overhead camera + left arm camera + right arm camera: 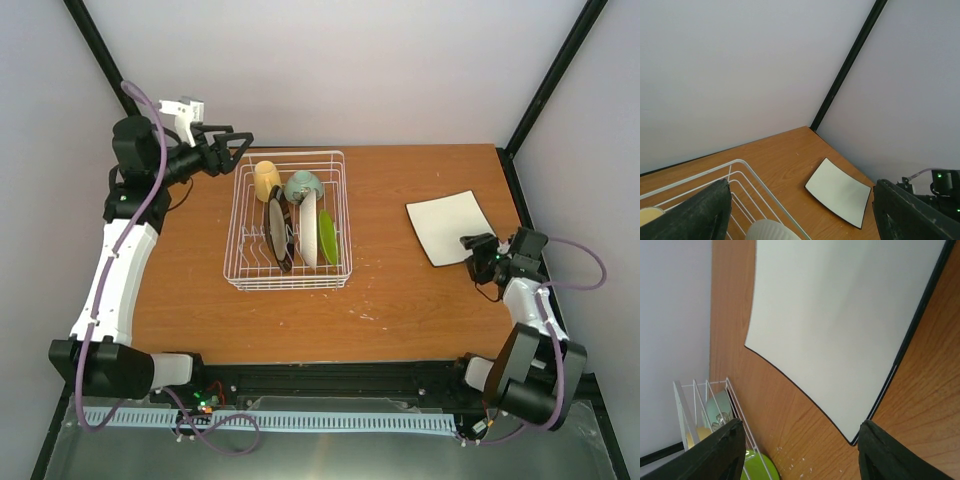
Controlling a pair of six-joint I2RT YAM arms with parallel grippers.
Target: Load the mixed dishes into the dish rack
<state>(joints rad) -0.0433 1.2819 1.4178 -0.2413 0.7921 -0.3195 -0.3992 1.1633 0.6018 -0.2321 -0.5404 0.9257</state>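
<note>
Over the far-left corner of the dish rack I see the left arm raised and stretched forward. The left end effector hangs released above the rim with nothing between its fingers. At the right edge of the bench the right arm is folded low, its elbow toward me and its wrist turned left toward the square white plate. The right end effector is likewise released, fingers spread. The plate lies flat just ahead of it, its near corner pointing into the gap; I cannot tell whether they touch. The yellow cup and pale mint bowl sit at the rack's far end, and three plates stand on edge nearer me.
</note>
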